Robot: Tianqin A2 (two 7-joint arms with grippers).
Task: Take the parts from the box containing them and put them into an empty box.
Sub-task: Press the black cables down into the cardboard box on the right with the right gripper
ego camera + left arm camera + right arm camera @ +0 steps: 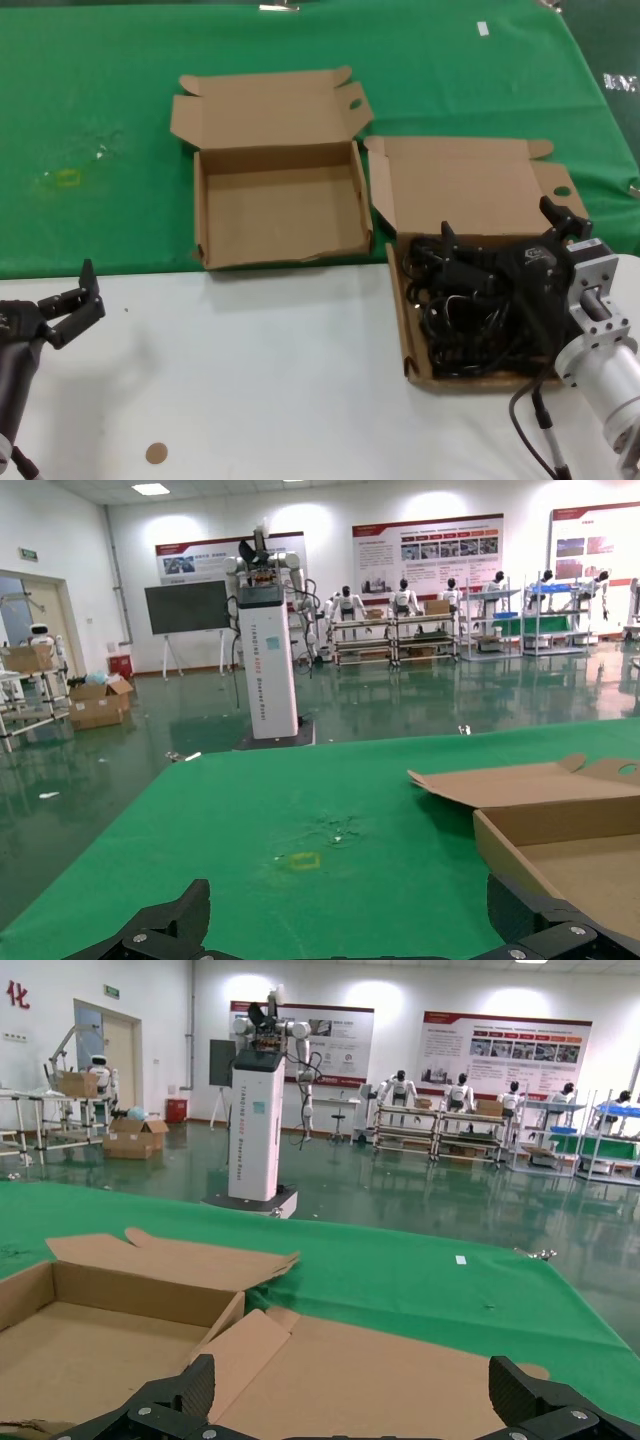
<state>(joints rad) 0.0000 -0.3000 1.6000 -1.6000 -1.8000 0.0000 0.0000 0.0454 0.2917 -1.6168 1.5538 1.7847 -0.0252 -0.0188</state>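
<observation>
Two cardboard boxes sit side by side on the table, both with lid flaps folded back onto the green cloth (pixel 110 100). The empty box (pixel 275 215) lies on the cloth toward the robot's left, its near wall low and wavy along the rim. The full box (pixel 408 335) sits to its right, straddling the edge where the cloth meets the white tabletop (pixel 250 380), and holds the cords (pixel 455 325) — a tangled black heap of loops and plugs filling most of its floor.

The right gripper (pixel 500 235) hangs over the full box, just above the cords, with its fingers spread wide: one fingertip points up near the box's far left side, the other near the far right corner. Nothing is between them. In the right wrist view the two fingertips show far apart at the lower edge, with the lid flap (pixel 380 1370) of the full box beyond them and the empty box off to one side.

The left gripper (pixel 75 298) waits near the robot's left edge of the white tabletop, well apart from both boxes, fingers open and holding nothing. A small brown disc (pixel 156 453) lies on the white surface near the robot.
</observation>
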